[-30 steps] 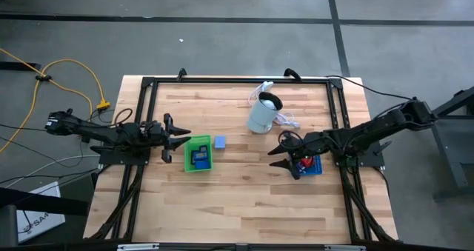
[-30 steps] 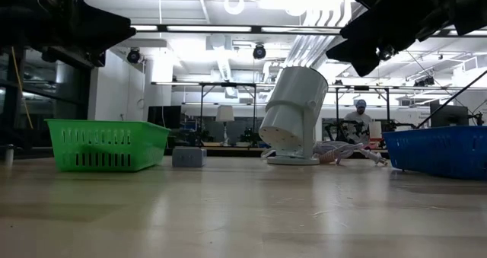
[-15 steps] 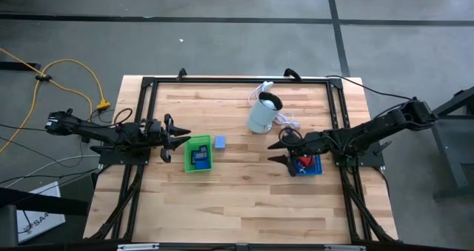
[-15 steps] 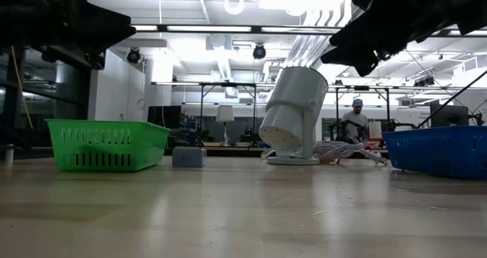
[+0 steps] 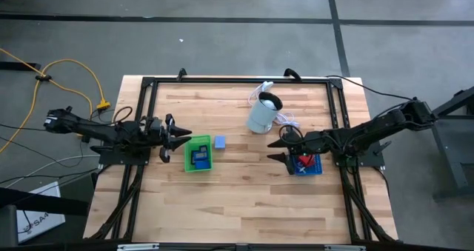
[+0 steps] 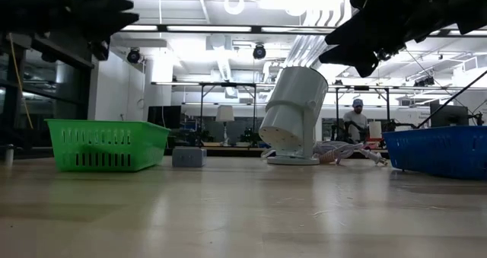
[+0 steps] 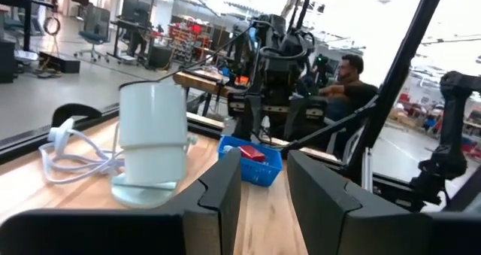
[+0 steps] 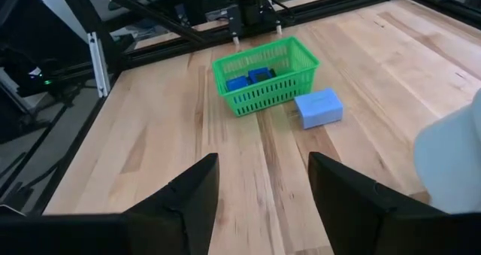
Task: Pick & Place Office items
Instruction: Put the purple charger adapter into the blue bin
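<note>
Well, wood table [image 5: 244, 199] first, w/ the pale appliance [image 5: 263, 113] tilted on its base at the far edge. Green tray [image 5: 198, 154] holds blue items; blue tray [image 5: 312, 166] holds a red one, prob. sorted by kind. A loose blue block [image 8: 319, 107] sits just beside the green tray, likely next. Left gripper [image 5: 178, 137], near-shut and empty, hovers at that tray. Right gripper [image 5: 277, 149], fingers apart, carries nothing, over the blue tray's edge.
</note>
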Tool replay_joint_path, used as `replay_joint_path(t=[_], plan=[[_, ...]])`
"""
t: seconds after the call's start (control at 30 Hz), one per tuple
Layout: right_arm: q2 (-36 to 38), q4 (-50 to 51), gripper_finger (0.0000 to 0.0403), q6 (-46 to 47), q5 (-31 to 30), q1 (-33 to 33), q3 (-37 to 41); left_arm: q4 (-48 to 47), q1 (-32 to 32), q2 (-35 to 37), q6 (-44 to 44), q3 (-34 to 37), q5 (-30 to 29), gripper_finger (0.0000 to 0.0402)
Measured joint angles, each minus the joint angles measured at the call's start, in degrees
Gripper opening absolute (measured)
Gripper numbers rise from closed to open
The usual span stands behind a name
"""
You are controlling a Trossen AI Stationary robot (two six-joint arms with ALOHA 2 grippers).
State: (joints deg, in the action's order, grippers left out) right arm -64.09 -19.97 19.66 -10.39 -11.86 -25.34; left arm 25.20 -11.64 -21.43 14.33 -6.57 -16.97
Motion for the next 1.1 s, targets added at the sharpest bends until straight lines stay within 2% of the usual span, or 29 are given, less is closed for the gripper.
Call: replay_joint_path(t=[0.23,0.47,0.67,0.9,1.1], plan=[[0.0,0.0,0.0191,0.0,0.0,0.0,0.0,-1.6,0.6,-9.8,-1.3,-8.0,1.9,0.0103],[0.0,0.0,0.0191,0.0,2.1,0.0,0.0,-9.7,4.3,-23.6,-0.3,-18.0,2.2,0.0103],[0.0,0.3,0.0191,0.0,4.9,0.0,0.0,-14.7,8.2,-32.8,-0.1,-27.1,7.0,0.0103],[0.0,3.1,0.0191,0.1,6.4,0.0,0.0,-24.4,13.5,-39.7,-0.6,-37.6,11.9,0.0103],[0.0,5.5,0.0191,0.1,6.5,0.0,0.0,-30.5,18.8,-41.9,-0.5,-41.3,16.2,0.0103]])
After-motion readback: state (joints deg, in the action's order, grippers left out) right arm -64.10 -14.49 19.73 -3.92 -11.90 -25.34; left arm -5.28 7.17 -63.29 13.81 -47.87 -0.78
